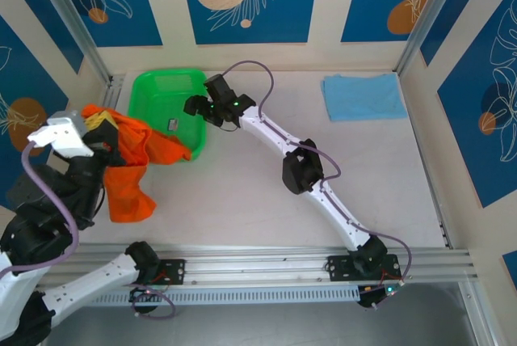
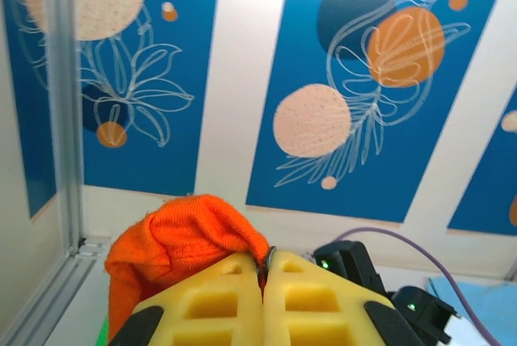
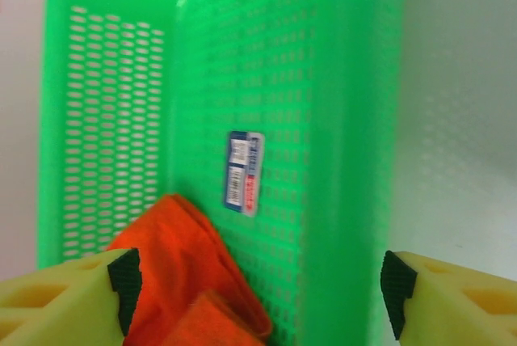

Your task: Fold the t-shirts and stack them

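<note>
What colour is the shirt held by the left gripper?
Plain bright orange shirt; clearest in the left wrist view.

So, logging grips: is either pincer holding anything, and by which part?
The left pincer is shut on the orange t-shirt, pinching a bunched fold; which part of the shirt cannot be told. The right pincer is open, holding nothing.

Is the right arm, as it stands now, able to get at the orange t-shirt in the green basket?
Probably yes: the right gripper hangs open over the green basket's rim, to the side of the orange t-shirt, with nothing between. The left gripper grips another part.
</note>
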### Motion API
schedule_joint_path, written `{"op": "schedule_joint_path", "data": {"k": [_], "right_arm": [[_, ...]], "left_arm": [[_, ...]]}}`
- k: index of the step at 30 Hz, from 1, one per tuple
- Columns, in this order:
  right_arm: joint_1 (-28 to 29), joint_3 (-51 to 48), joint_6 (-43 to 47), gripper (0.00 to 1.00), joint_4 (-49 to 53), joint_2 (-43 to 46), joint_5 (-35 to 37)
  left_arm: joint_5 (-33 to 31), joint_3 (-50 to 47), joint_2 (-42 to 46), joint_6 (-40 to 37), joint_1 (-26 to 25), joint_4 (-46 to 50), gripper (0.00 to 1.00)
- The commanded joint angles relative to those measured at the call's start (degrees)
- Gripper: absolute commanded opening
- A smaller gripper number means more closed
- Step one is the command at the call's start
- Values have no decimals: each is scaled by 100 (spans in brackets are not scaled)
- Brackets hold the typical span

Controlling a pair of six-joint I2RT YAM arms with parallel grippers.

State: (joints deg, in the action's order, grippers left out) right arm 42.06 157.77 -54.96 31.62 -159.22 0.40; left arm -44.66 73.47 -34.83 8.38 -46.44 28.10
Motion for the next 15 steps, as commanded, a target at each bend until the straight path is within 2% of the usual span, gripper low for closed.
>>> {"op": "schedule_joint_path", "data": {"k": [1,4,7,9,13,15], "right_arm": [[-32,276,-145,82,-286,357,-481],[-58,140,220,85,237,988,-451],[-125,-540,588,90,769,1925,-50],[-163,-1574,907,94,690,2866,192],[-299,-4104,1214,99,-378,4920,597],[-566,-5206,1204,100,-710,5863,660]], "left_arm": [[724,337,-164,-134,87,-263,0],[1344,1048,-593,-20,84,234,0],[2467,1660,-1053,274,87,504,0],[3126,2051,-1426,464,90,565,0],[3791,2987,-2345,782,83,978,0],[3960,3234,-2741,987,90,971,0]]}}
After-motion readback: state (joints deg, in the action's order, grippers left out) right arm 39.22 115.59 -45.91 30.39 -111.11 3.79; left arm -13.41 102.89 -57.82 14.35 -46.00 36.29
